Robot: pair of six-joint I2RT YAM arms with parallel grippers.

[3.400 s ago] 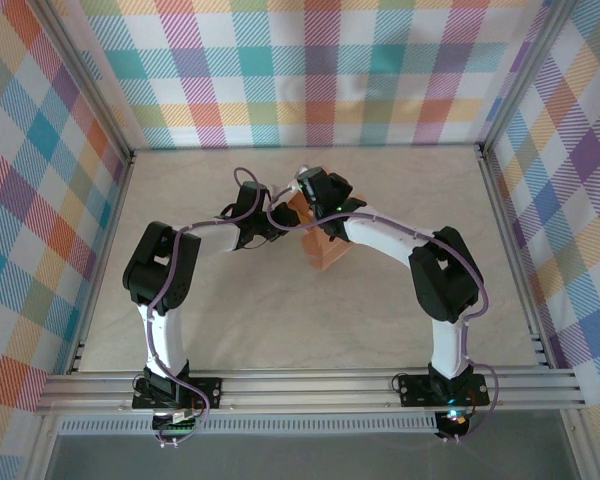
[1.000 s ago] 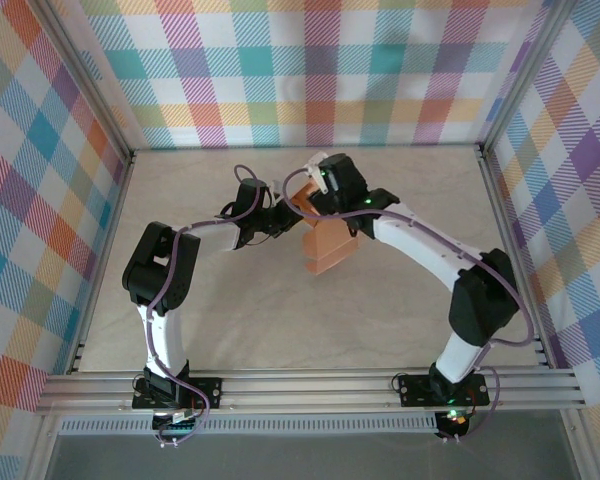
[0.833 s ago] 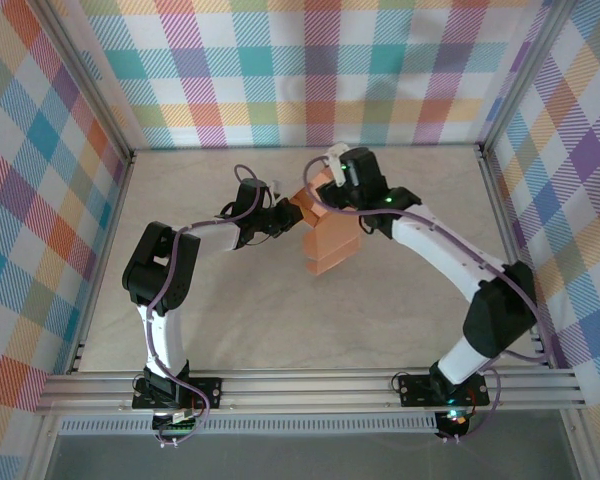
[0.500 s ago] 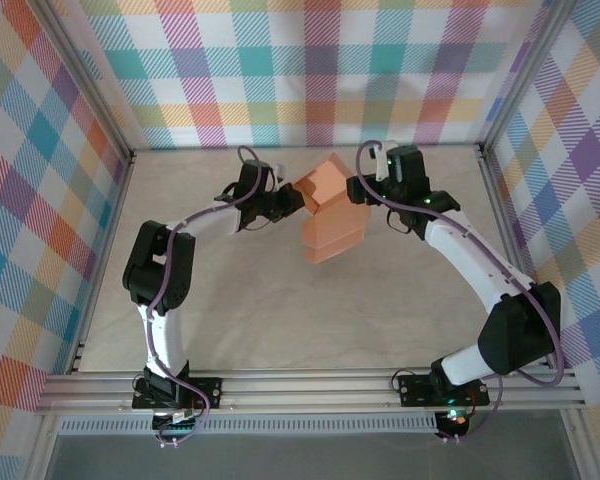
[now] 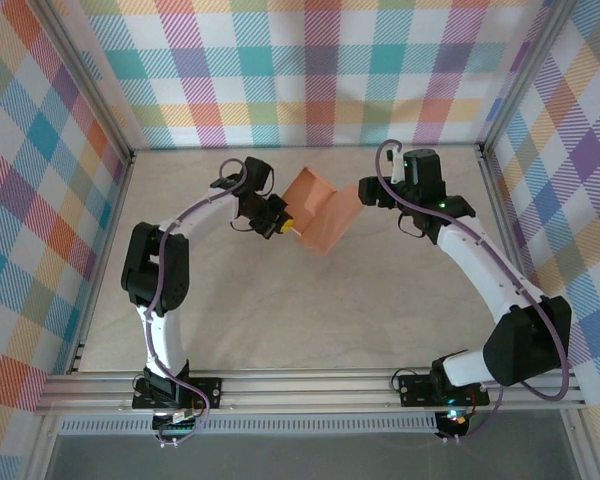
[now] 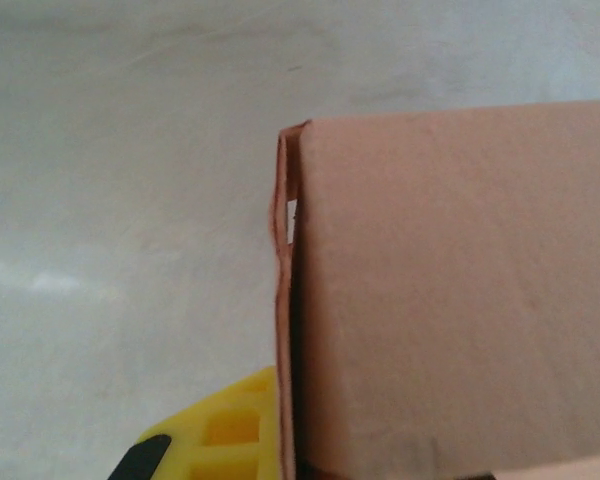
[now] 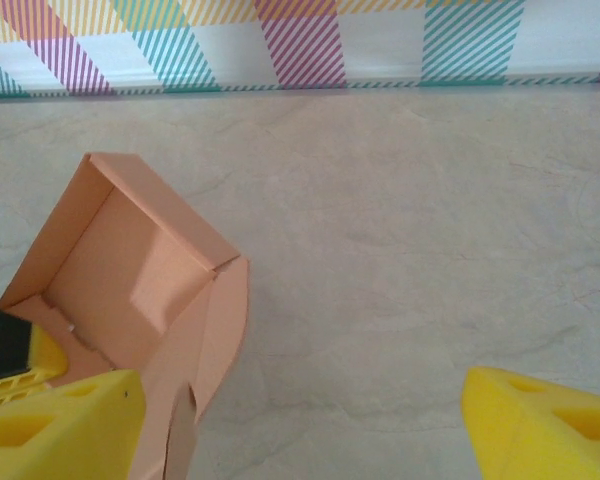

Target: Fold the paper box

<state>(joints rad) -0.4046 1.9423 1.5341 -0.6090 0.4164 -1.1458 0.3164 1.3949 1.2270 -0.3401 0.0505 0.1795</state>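
The paper box [image 5: 320, 215] is salmon-orange card, partly folded, and hangs tilted above the table's middle back. My left gripper [image 5: 283, 222] is shut on its left wall. In the left wrist view the card [image 6: 450, 290] covers the right side, with one yellow finger [image 6: 215, 440] pressed against its edge. My right gripper [image 5: 364, 193] stands open just right of the box. From the right wrist the box's open inside [image 7: 120, 270] shows at the left, and a loose flap [image 7: 185, 390] hangs beside the left finger [image 7: 60, 425]. Nothing is between the jaws of the right gripper [image 7: 300, 425].
The beige table [image 5: 300, 310] is ringed by checked walls [image 5: 320, 70] with aluminium rails on both sides and a rail [image 5: 310, 385] along the near edge.
My right gripper has drawn away from the box to the right and up. My left arm has swung the box round, so its open side now faces the right gripper.
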